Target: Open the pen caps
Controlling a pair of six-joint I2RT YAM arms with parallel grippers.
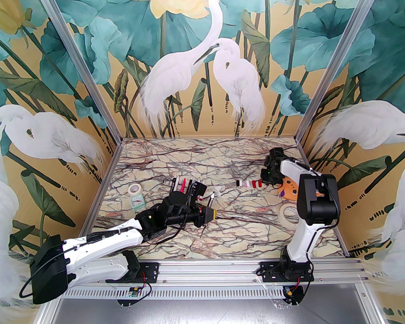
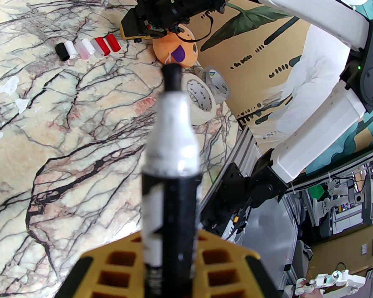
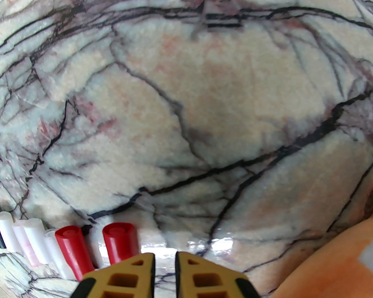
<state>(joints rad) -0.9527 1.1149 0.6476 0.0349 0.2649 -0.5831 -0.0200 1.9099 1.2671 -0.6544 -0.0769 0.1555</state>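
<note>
The left gripper [image 2: 171, 247], its yellow ribbed fingers [image 2: 239, 255] at the bottom of the wrist view, was clenched on a slim black marker pen [image 2: 174, 166] with a white label strip. It gripped the barrel, so the whitish neck and narrow black end pointed away from the camera, above the veined marble-patterned table [image 2: 65, 135]. In the top view this gripper hung over the middle of the table, just right of a row of slim pens [image 1: 185, 185] lying side by side, partly hidden by the arm's wrist.

The short plastic pen caps [image 3: 34, 241] lay loose in a tight row on the table, well to the right of those pens. A black cap [image 2: 61, 52] was at one end, followed by white, pale pink and clear ones, with two red caps [image 2: 113, 42] at the other end. The right gripper [image 3: 165, 262] was closed on nothing, its fingertips nearly meeting, low over the table just beside the outermost red cap [image 3: 119, 241]; whether it touched that cap could not be told.

Beyond the right gripper lay a soft orange toy with a purple patch [image 2: 177, 50]. Nearer the right arm's base, a cream roll of masking tape [image 2: 199, 99] touched a smaller clear tape roll [image 2: 217, 82]. On the left side of the table another tape roll [image 1: 134, 189] sat beside a small green square object [image 1: 137, 201]
</note>
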